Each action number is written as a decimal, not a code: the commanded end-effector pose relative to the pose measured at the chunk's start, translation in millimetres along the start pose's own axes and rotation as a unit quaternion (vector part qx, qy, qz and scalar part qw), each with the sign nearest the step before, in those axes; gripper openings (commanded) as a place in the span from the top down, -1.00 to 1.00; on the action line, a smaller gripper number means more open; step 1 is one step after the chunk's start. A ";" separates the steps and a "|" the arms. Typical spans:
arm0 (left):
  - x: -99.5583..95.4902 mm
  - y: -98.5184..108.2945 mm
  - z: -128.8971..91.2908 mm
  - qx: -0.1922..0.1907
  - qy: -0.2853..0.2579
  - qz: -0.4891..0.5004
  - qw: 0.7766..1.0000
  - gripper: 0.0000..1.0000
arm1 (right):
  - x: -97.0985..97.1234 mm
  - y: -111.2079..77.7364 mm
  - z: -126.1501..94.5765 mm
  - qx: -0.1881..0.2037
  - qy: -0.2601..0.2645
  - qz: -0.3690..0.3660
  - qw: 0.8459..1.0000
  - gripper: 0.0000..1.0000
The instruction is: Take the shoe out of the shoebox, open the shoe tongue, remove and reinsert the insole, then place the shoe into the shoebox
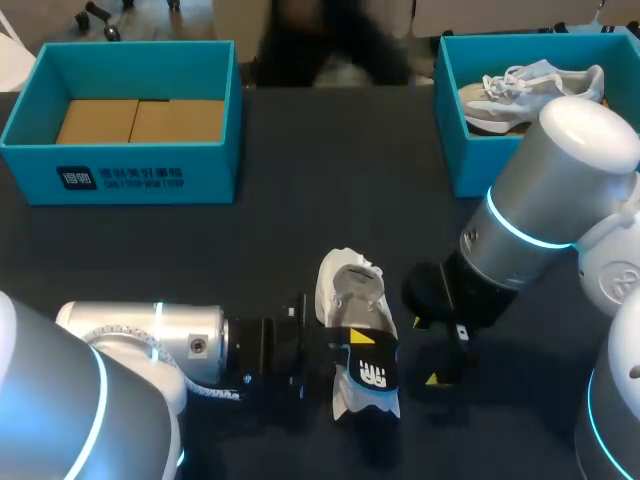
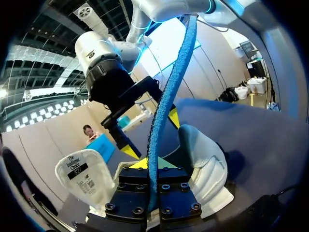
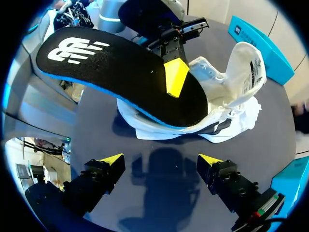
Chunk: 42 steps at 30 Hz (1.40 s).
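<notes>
the shoe (image 1: 352,295) lies on the bench (image 1: 300,210), out of the shoebox (image 1: 140,178), tongue folded open. the left hand (image 2: 151,163) pinches the insole (image 3: 120,72), seemingly half pulled out. the right hand (image 3: 160,162) is spread beside the shoe. reinserting and boxing remain.

Looks like a robotics lab bench. Shown by the silver left arm (image 1: 150,345) and right arm (image 1: 540,215), ringed in blue light, over a dark table (image 1: 300,200). Teal shoeboxes (image 1: 130,170) far ahead of the yellow-tipped fingers (image 1: 433,379).
</notes>
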<state>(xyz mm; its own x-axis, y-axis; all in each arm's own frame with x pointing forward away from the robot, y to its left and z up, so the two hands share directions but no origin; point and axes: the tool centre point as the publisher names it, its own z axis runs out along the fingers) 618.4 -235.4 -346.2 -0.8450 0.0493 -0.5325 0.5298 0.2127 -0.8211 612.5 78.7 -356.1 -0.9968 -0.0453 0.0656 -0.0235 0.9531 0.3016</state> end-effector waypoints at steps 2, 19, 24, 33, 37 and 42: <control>0.2 6.4 7.3 -0.016 -0.002 0.009 1.000 1.00 | 0.2 0.0 1.2 0.000 0.000 0.000 1.000 -1.00; 0.1 0.4 3.6 -0.019 0.002 0.002 1.000 0.73 | 0.2 0.0 1.2 0.000 0.000 0.000 1.000 -1.00; -1.2 -4.6 2.7 -0.015 0.005 0.004 1.000 0.52 | 0.2 0.0 1.2 0.000 0.000 0.000 1.000 -1.00; -0.8 -23.0 3.6 0.008 0.011 0.012 1.000 0.36 | 0.2 0.0 1.2 0.000 0.000 0.000 1.000 -1.00; 0.4 -26.5 3.3 0.015 0.012 0.014 1.000 0.37 | 0.2 0.0 1.2 0.000 0.000 0.000 1.000 -1.00; 1.6 -31.4 2.2 0.022 0.010 0.018 1.000 0.49 | 0.2 0.0 1.2 0.000 0.000 0.000 1.000 -1.00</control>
<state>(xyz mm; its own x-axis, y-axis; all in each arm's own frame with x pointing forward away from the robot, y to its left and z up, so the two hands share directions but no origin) 603.6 -248.7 -323.4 -0.8288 0.0805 -0.5538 0.5589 0.1702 -0.8116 612.5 78.7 -356.1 -0.9968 -0.0454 0.0657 -0.0235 0.9531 0.3016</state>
